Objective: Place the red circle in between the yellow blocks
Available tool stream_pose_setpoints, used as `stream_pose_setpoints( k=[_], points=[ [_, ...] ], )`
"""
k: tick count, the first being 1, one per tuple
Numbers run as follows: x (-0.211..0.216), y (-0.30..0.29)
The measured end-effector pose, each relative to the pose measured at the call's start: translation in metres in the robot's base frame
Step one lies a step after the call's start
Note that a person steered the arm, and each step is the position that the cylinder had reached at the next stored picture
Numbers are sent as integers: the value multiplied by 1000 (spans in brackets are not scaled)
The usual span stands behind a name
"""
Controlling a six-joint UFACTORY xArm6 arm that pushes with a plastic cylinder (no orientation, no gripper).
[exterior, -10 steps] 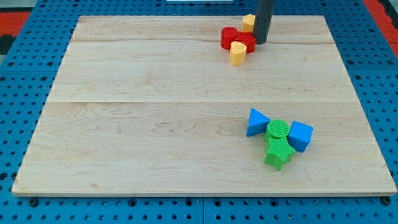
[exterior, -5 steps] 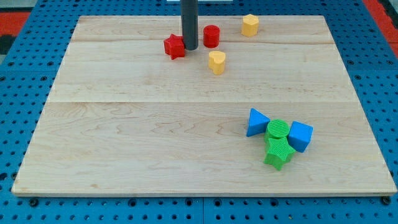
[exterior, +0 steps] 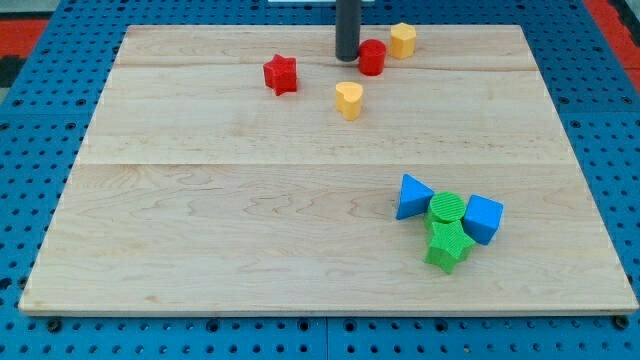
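The red circle stands near the board's top edge, just left of the yellow hexagon block and almost touching it. The yellow heart block lies below and to the left of the red circle. My tip rests against the red circle's left side. A red star block lies apart, further to the view's left.
A cluster at the lower right holds a blue triangle block, a green circle, a blue cube-like block and a green star-like block. The wooden board sits on a blue pegboard.
My tip moved right from between the red star and red circle to the circle's left side. The red circle slid right, toward the yellow hexagon. The red star and yellow heart stayed put.
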State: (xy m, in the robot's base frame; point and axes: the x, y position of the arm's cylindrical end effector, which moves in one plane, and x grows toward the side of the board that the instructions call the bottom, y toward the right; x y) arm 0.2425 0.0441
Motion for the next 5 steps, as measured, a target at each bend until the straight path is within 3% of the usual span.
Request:
stream_pose_setpoints(
  k=[2, 3, 4, 5],
  points=[
    [28, 20],
    [80, 37],
    [76, 98],
    [36, 139]
  ],
)
